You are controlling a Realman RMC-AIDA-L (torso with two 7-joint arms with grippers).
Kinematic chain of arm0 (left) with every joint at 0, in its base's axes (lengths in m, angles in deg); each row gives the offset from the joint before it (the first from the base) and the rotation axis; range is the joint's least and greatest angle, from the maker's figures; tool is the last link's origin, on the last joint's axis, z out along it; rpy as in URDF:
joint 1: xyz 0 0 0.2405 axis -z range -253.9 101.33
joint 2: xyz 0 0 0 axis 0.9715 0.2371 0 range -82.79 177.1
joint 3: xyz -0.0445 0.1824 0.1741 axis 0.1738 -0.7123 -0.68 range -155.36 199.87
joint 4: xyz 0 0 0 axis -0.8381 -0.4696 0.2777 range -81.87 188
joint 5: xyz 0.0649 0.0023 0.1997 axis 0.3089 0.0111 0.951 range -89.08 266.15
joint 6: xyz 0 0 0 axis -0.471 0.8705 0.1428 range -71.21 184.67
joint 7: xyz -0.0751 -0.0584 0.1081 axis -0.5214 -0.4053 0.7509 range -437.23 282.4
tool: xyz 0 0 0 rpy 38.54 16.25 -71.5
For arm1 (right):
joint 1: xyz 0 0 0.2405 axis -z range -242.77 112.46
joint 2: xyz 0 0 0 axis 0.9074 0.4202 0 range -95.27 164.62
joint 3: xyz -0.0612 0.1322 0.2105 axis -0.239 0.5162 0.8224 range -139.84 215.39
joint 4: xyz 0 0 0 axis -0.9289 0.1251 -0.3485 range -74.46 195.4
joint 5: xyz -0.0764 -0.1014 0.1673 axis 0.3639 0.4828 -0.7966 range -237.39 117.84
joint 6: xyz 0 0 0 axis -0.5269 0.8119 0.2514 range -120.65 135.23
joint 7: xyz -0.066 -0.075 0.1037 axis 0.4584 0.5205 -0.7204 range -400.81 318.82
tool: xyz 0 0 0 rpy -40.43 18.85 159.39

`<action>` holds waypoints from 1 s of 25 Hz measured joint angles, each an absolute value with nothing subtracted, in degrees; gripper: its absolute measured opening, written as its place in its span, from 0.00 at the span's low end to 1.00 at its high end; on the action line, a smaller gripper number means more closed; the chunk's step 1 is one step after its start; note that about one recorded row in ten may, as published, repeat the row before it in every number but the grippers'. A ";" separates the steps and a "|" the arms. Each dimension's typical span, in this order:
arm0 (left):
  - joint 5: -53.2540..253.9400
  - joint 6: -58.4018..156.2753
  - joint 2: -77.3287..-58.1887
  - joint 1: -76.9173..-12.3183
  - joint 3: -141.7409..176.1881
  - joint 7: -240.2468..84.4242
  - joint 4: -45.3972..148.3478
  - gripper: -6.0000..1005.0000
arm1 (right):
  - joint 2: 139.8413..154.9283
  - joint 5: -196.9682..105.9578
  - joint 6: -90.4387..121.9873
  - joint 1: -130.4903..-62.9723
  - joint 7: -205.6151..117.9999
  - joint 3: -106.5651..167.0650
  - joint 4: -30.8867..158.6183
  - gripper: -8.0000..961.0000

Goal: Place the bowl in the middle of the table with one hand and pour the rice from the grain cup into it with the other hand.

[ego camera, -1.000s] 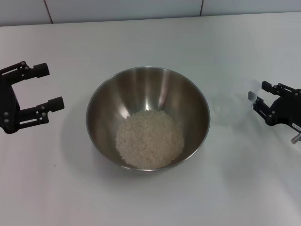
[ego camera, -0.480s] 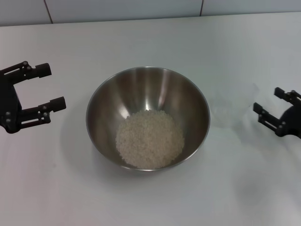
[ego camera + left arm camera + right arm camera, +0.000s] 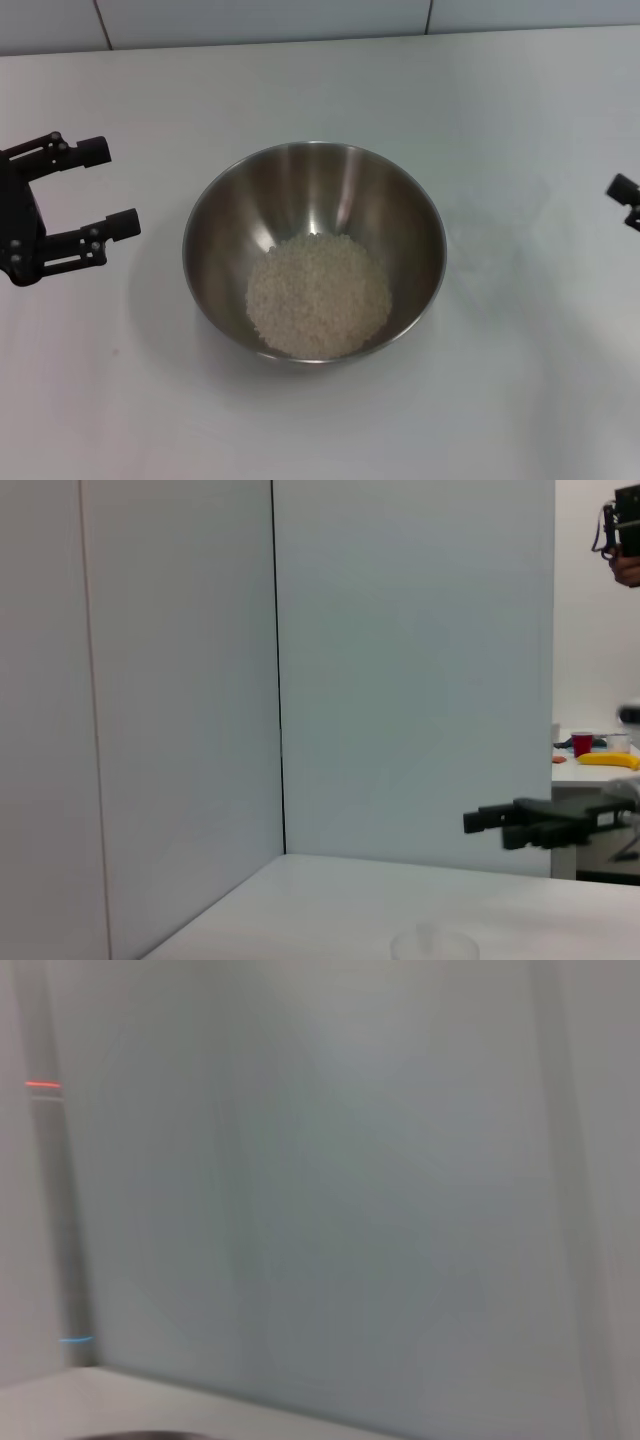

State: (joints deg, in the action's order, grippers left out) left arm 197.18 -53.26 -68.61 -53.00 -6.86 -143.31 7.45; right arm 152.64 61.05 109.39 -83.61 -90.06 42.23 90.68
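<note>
We see the left gripper (image 3: 100,190) spread wide, empty, beside the bowl (image 3: 215,215) of rice (image 3: 318,295); the right gripper (image 3: 626,195) is cut off, its state unclear.

No readable text, label, brand, number or sign is showing in any view. The bowl (image 3: 314,250), the table (image 3: 300,80) and the wall panels (image 3: 400,660) are showing plain, unmarked surfaces
</note>
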 joint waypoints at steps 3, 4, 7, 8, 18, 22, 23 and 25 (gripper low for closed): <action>197.26 -53.39 -68.48 -53.13 -7.13 -143.28 7.45 0.78 | 152.47 61.11 114.17 -85.73 -97.39 34.83 96.92 0.74; 197.26 -53.39 -68.48 -53.13 -7.13 -143.28 7.45 0.78 | 152.41 61.24 114.73 -86.61 -100.54 31.86 98.91 0.74; 197.27 -54.09 -68.13 -53.73 -8.43 -143.54 7.45 0.78 | 152.69 61.46 115.32 -89.04 -109.41 19.92 106.19 0.74; 197.27 -54.25 -68.09 -53.99 -8.84 -143.58 7.47 0.78 | 152.69 61.46 115.32 -89.04 -109.41 19.92 106.19 0.74; 196.90 -56.00 -67.85 -56.55 -9.29 -143.58 7.61 0.78 | 153.52 60.28 119.19 -92.48 -116.79 7.37 119.74 0.74; 197.10 -56.49 -68.34 -56.74 -9.30 -143.47 7.65 0.78 | 153.61 59.44 117.84 -95.88 -114.28 6.02 115.97 0.74; 197.10 -56.49 -68.34 -56.74 -9.30 -143.47 7.65 0.78 | 153.61 59.44 117.84 -95.88 -114.28 6.02 115.97 0.74; 197.08 -56.68 -68.41 -56.77 -9.30 -143.45 7.65 0.78 | 153.66 59.43 115.93 -96.81 -113.62 4.04 114.41 0.74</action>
State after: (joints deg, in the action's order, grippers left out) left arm 197.08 -56.68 -68.41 -56.77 -9.30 -143.45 7.65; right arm 153.66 59.43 115.93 -96.81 -113.62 4.04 114.41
